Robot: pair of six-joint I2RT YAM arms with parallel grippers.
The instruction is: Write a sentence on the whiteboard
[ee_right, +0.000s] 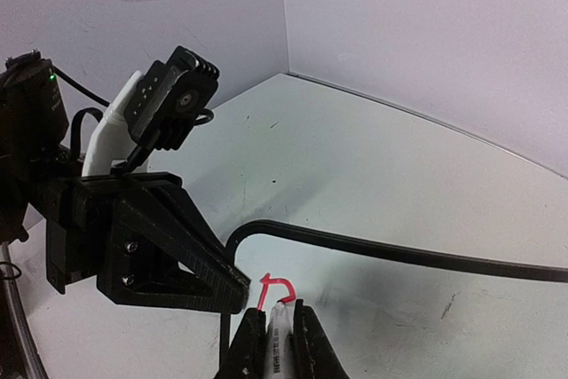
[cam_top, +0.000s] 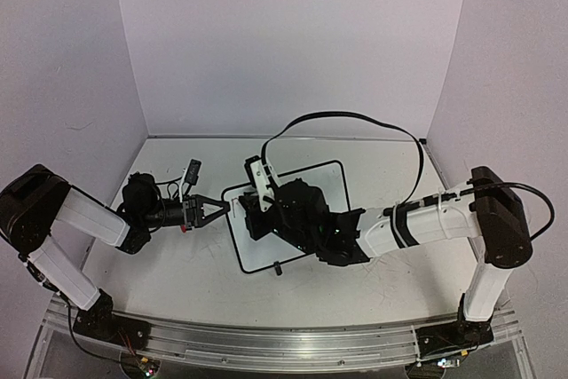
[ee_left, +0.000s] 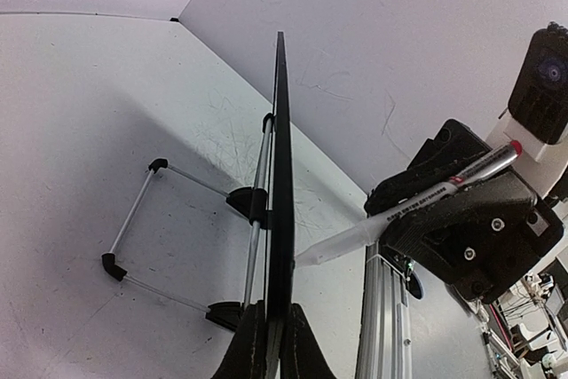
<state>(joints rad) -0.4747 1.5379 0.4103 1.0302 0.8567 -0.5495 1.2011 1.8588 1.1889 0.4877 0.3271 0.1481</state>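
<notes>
— Jaws on the left arm (cam_top: 89,219), how did they stand?
— Shut on the whiteboard (cam_top: 324,185), pinching its left edge near mid-frame in the top view. That arm reached in low from the left of the frame, elbow bent.
— And the right arm (cam_top: 426,219)?
— It stretched in from the right of the frame across the board's face. Its jaws were closed on a marker (ee_right: 280,339).
— Where was the sentence (ee_right: 277,288)?
— Only a small red hooked stroke, just above those jaws, bottom centre of the right wrist view. The board stood on the desk (cam_top: 177,264), propped by a wire stand (ee_left: 142,219).
</notes>
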